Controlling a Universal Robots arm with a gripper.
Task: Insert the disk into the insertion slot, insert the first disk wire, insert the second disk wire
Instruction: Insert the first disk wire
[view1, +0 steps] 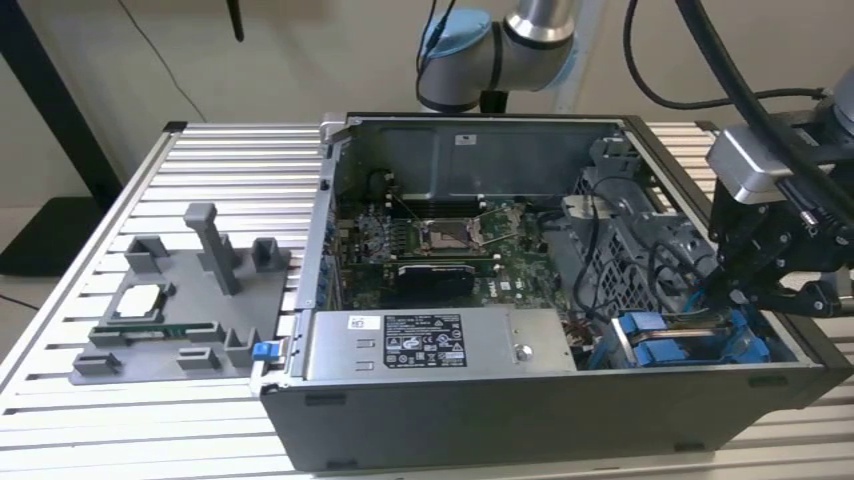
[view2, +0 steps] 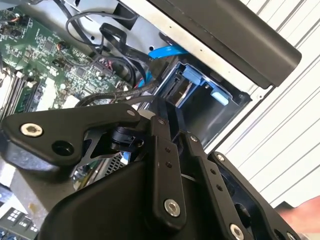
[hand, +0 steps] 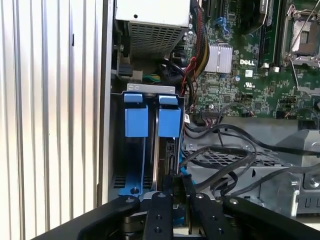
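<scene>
The insertion slot (hand: 150, 89) is a grey metal cage in the case's corner, also seen in the exterior view (view1: 681, 345). Two blue carrier tabs stand in it. The disk (hand: 167, 155) sits edge-on inside, under the tab nearer the motherboard. My gripper (hand: 178, 186) is at the disk's rear edge with its fingers (hand: 159, 212) close together, shut on what looks like a dark connector of a blue disk wire (view2: 167, 51). That wire curves down to the fingertips in the second wrist view (view2: 159, 107). In the exterior view the gripper (view1: 747, 300) hangs over the case's right end.
The open computer case (view1: 534, 420) lies on a slatted aluminium table (view1: 227, 160). A power-supply box (view1: 427, 345) sits at its front, the motherboard (view1: 441, 240) in the middle. Black cables (hand: 225, 160) cross beside the cage. A grey fixture (view1: 187, 310) stands on the exterior view's left.
</scene>
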